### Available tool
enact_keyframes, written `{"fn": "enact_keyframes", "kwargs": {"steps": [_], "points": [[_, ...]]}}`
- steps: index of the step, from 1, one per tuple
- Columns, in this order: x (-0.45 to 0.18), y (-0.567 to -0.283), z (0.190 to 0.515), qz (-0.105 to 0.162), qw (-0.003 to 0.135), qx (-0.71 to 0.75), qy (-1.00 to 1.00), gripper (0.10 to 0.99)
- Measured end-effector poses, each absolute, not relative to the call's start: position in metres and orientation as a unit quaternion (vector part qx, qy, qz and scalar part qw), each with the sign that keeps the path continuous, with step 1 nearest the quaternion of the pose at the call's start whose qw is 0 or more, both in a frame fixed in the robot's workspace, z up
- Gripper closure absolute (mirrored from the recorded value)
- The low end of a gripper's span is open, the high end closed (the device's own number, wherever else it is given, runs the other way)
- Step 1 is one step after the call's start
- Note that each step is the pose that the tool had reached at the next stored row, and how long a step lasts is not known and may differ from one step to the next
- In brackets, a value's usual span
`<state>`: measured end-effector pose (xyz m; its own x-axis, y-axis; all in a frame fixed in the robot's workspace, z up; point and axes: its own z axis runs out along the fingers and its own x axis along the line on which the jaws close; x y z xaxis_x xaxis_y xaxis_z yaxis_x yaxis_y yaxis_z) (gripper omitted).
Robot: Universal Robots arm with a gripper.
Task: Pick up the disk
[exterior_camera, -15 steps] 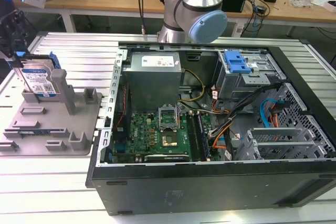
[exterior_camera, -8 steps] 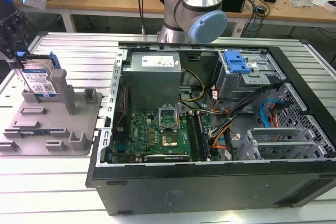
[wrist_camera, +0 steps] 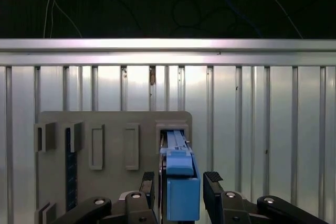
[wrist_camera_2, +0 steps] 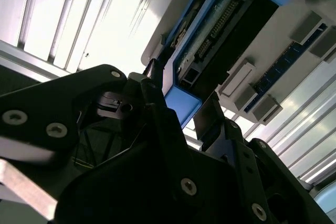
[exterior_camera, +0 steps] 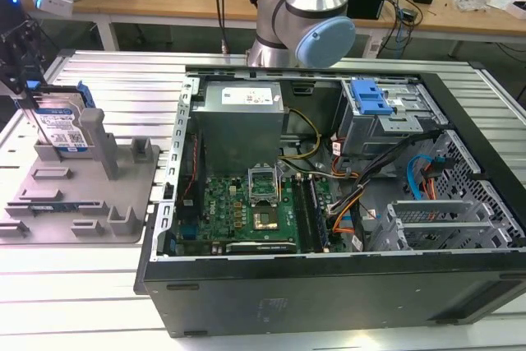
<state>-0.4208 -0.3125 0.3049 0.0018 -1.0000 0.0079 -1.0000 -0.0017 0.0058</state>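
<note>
The claw (wrist_camera: 180, 178) is open around the disk (wrist_camera: 181, 195), one finger on each side (a thin gap shows in the first wrist view). The disk stands on edge in the grey holder (exterior_camera: 82, 219) at the exterior view's left. The arm (exterior_camera: 308, 30) holds the claw pointing down.

Open computer case (exterior_camera: 329, 297), grey holder (exterior_camera: 82, 203) — slatted metal table (exterior_camera: 123, 80)
</note>
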Motion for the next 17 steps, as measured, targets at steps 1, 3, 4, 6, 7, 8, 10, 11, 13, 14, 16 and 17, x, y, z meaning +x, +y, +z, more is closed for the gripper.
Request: {"fn": "enact_keyframes", "kwargs": {"steps": [1, 3, 4, 6, 7, 8, 10, 11, 13, 14, 16, 17], "points": [[-0.4208, -0.3125, 0.3045, 0.001, 0.005, 0.708, -0.706, 0.588], [-0.4208, -0.3126, 0.3035, 0.001, 0.005, 0.708, -0.706, 0.588], [-0.4208, -0.3126, 0.3032, 0.001, 0.005, 0.708, -0.706, 0.588], [-0.4208, -0.3126, 0.3026, 0.001, 0.005, 0.708, -0.706, 0.588], [-0.4208, -0.3126, 0.3022, 0.001, 0.005, 0.708, -0.706, 0.588], [-0.4208, -0.3126, 0.3019, 0.001, 0.005, 0.708, -0.706, 0.588], [-0.4208, -0.3125, 0.3014, 0.001, 0.005, 0.708, -0.706, 0.588], [-0.4208, -0.3126, 0.3012, 0.001, 0.005, 0.708, -0.706, 0.588], [-0.4208, -0.3126, 0.3007, 0.001, 0.005, 0.708, -0.706, 0.588], [-0.4208, -0.3125, 0.3005, 0.001, 0.005, 0.708, -0.706, 0.588], [-0.4208, -0.3126, 0.3002, 0.001, 0.005, 0.708, -0.706, 0.588], [-0.4208, -0.3125, 0.3, 0.001, 0.005, 0.708, -0.706, 0.588]]}}
